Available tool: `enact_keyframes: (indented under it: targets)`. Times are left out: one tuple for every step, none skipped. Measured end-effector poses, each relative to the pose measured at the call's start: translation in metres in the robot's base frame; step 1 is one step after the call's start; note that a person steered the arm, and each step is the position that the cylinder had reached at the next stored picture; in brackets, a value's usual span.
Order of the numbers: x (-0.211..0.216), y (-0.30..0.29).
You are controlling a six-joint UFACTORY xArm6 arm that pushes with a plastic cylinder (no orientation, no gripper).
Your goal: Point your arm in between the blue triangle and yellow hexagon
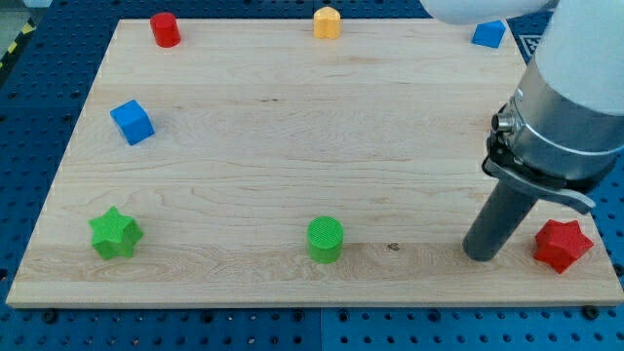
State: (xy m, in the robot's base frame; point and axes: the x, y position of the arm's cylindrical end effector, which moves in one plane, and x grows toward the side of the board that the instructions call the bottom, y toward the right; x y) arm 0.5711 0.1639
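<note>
The blue triangle [488, 34] lies at the board's top right, partly under the arm's white body. The yellow hexagon [328, 21] lies at the top middle edge. My tip [481, 255] rests on the board at the lower right, far below both blocks, just left of the red star [563, 245].
A wooden board [292, 146] carries a red cylinder [165, 29] at the top left, a blue cube [132, 122] at the left, a green star [116, 233] at the bottom left and a green cylinder [325, 239] at the bottom middle. The arm's grey body [570, 107] covers the right edge.
</note>
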Motion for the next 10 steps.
enact_keyframes:
  targets:
    - [-0.012, 0.0]
    - [-0.013, -0.006]
    - [-0.032, -0.024]
    - [-0.061, -0.032]
    - [-0.069, -0.032]
    - [-0.069, -0.034]
    - [-0.082, -0.049]
    - [-0.109, -0.062]
    - [-0.138, -0.068]
    - [-0.144, -0.065]
